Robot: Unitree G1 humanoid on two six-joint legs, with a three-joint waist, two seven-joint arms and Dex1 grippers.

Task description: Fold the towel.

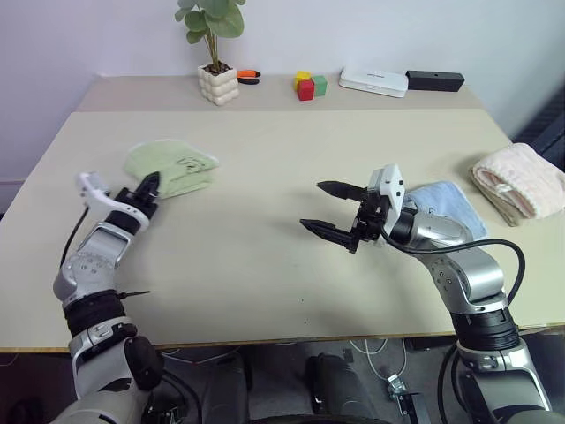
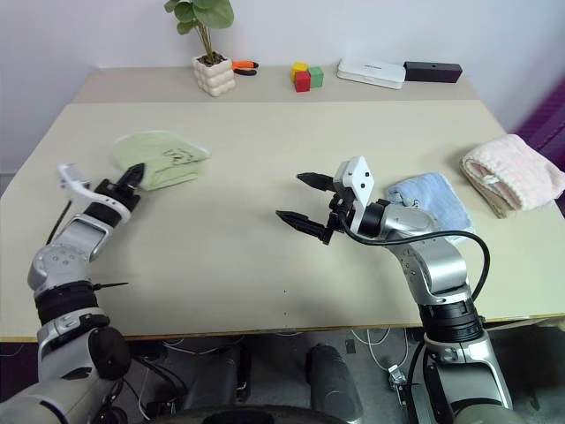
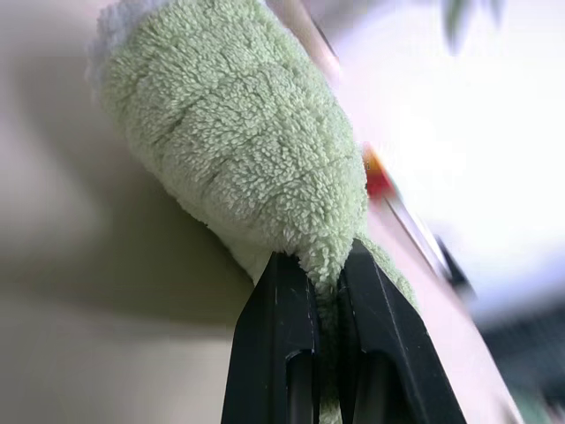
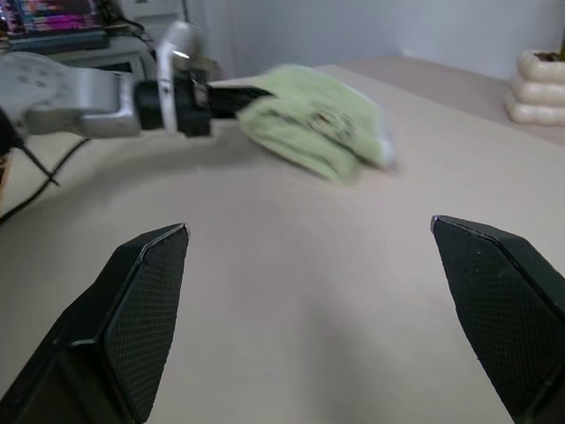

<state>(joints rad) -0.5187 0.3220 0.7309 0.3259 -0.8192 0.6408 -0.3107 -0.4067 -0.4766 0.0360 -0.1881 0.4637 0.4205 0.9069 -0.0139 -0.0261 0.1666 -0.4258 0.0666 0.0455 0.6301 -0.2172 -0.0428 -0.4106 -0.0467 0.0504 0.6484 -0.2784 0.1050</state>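
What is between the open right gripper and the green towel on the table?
Nothing visible stands between them. The right gripper is open over bare table, and the stretch of tabletop to the towel holds no object. The left gripper is shut on the towel's near edge, on its far side from the right gripper.

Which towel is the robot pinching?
The green towel, on the table's left. The left gripper is shut on its edge. The blue cloth and pink towel lie untouched on the right.
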